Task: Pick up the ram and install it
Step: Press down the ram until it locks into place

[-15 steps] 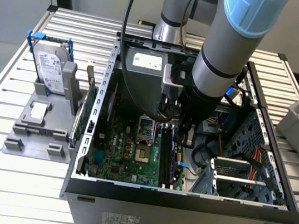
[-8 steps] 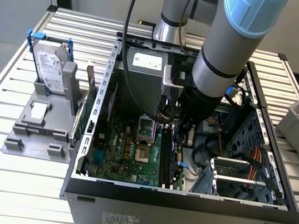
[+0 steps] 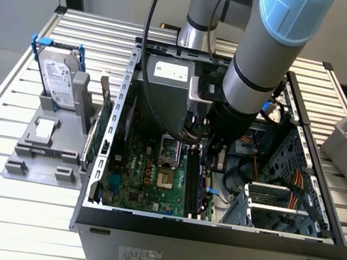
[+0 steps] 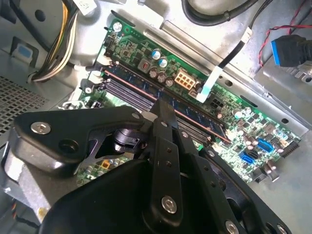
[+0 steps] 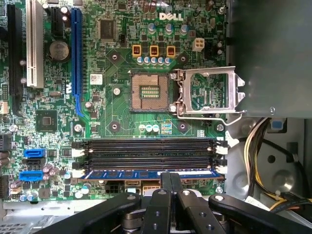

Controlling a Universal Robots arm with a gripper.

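The ram [image 5: 122,174] is a long blue-green stick lying in the memory slot nearest my fingers on the motherboard [image 5: 112,107]. In the second wrist view the ram [image 4: 195,114] runs slantwise across the board. My gripper [image 5: 170,175] is shut, its two black fingers pressed side by side with their tips on the middle of the stick's top edge and nothing held between them. The same gripper [image 4: 163,105] meets the stick at mid-length. In the exterior view the arm reaches down into the open computer case [image 3: 105,126], over the memory slots [image 3: 192,185].
Three empty black memory slots [image 5: 146,151] lie beside the ram, with an open CPU socket [image 5: 150,91] further off. Cables [image 4: 53,53], a power supply [image 3: 168,80] and a drive cage [image 3: 281,198] crowd the case. A hard drive [image 3: 60,77] stands on a grey fixture outside it.
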